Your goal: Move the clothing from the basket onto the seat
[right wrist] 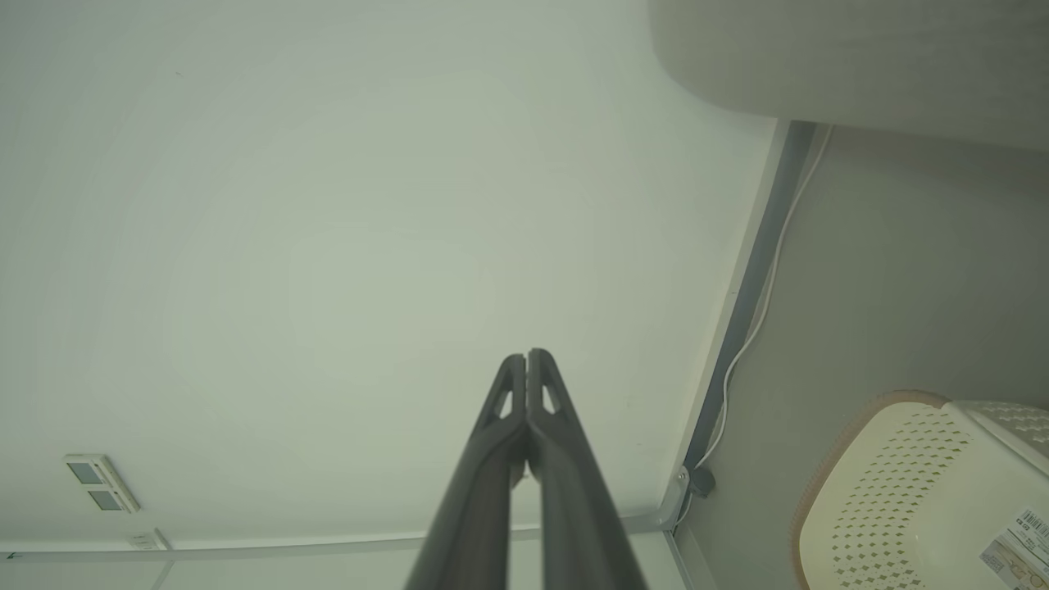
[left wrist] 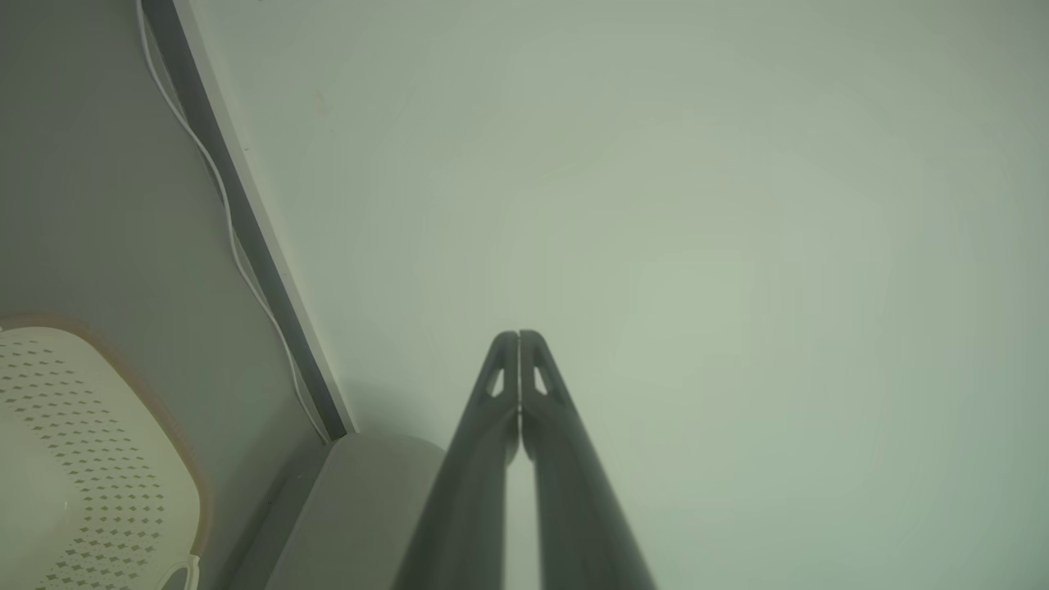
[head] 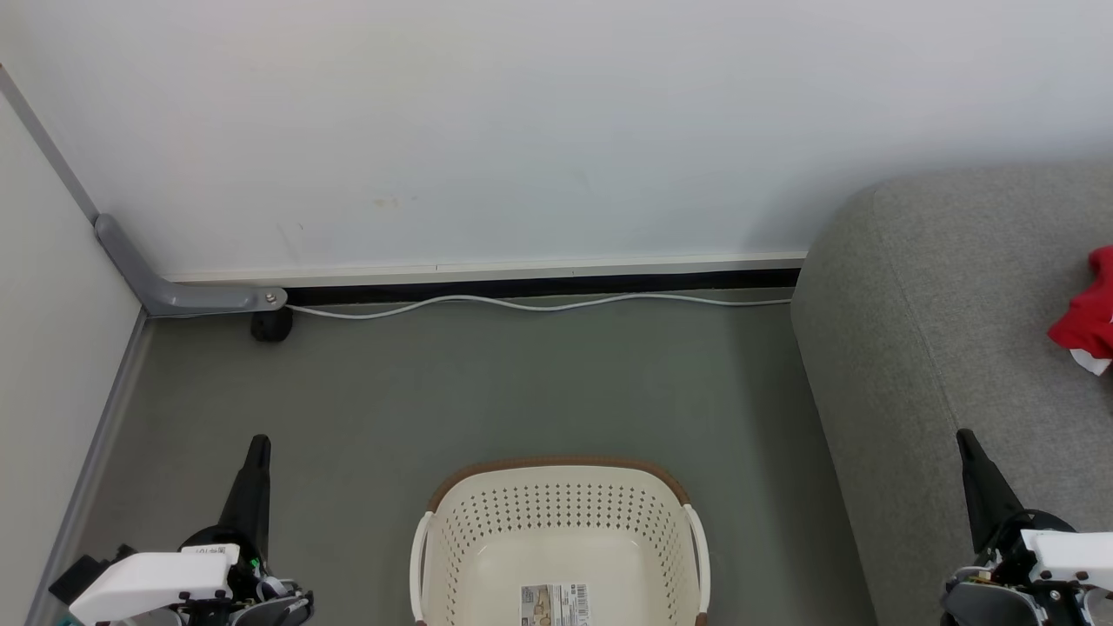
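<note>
in the head view, you have the basket (head: pixel 556 513) low in the middle, holding just a paper label (head: pixel 555 602) on its floor. the clothing (head: pixel 1087 317) lies on the seat (head: pixel 939 330) at the far right edge, a red bunch with a white corner, cut off by the frame. your left gripper (head: pixel 258 445) and right gripper (head: pixel 965 437) stand either side of the basket, well apart from it, carrying nothing. in the left wrist view the two fingers (left wrist: pixel 492 426) meet tip to tip, pressed together and facing the wall (left wrist: pixel 737 246), with the basket's corner at lower left. in the right wrist view the jaws are likewise closed on nothing, basket at lower right, seat above. judging by its folds, the fabric is light and limp and will sag and drape, so if you must shift it, pinch a raised fold rather than a flat part.
</note>
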Tool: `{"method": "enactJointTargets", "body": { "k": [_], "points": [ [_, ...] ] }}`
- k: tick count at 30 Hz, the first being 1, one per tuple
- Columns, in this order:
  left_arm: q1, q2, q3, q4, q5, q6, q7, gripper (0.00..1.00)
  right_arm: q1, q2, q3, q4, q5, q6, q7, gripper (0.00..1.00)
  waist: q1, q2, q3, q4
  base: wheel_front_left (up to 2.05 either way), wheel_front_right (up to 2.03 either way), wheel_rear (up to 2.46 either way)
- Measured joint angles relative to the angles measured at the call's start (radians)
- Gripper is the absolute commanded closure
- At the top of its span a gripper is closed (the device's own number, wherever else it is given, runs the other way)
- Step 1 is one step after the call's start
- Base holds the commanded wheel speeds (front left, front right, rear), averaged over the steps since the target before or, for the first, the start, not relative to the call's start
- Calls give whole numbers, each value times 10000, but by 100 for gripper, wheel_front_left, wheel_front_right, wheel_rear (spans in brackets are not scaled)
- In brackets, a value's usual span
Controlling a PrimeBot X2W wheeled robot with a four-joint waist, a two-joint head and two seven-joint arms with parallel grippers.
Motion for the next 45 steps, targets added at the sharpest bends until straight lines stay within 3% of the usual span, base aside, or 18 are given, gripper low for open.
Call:
{"method": "enactJointTargets", "body": {
  "k": [45],
  "points": [
    [0, -23, 35, 2, 69, 0, 4, 100, 0, 2, -8, 0, 0, 0, 0, 100, 0, 0, 0, 0, 0, 0, 0]
  ]
}}
